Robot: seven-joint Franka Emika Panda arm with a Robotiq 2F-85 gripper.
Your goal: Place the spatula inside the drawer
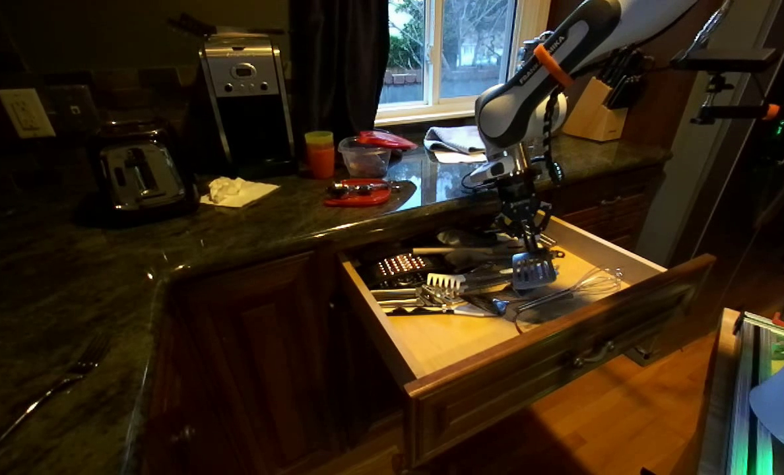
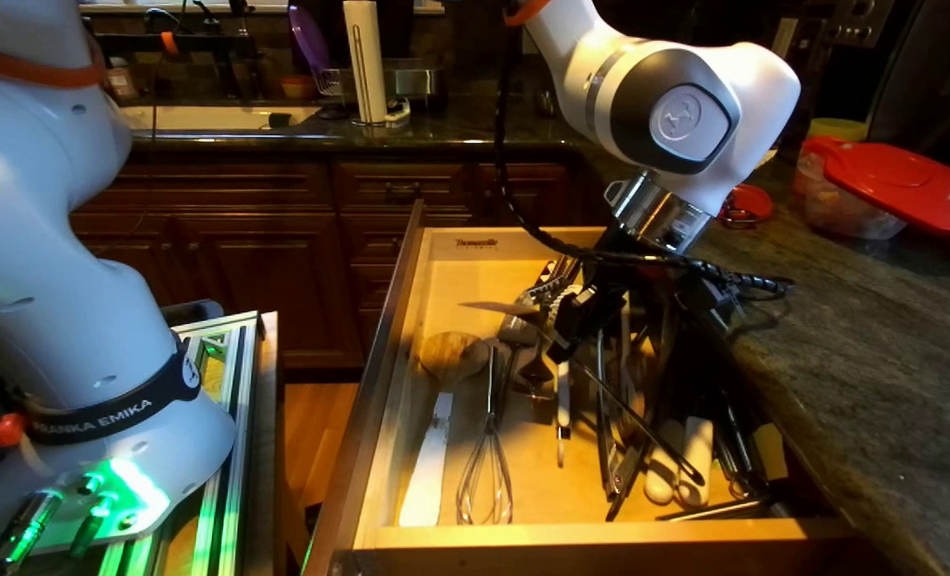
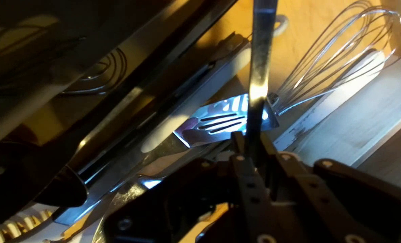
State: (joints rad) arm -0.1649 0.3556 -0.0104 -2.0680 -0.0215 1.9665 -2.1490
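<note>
In an exterior view, a pale toothed utensil (image 1: 446, 282) lies left of the jaws. They pinch the handle (image 3: 259, 74) of a bluish-white slotted spatula (image 1: 534, 271) over the pale-wood, brown-fronted drawer (image 1: 445, 340); right of them lies a wire whisk (image 1: 569, 290).

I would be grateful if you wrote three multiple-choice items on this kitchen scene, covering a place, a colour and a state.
1. Where does the whisk lie?
A) on the counter
B) on the floor
C) in the drawer

2. What colour is the lid at the clear container?
A) red
B) green
C) black

3. How does the gripper stand?
A) open, holding nothing
B) shut on the spatula
C) shut on the whisk

1 C: both exterior views show it inside the drawer.
2 A: its red surface shows in both exterior views.
3 B: in the wrist view, the gripper pinches the spatula's handle.
</note>
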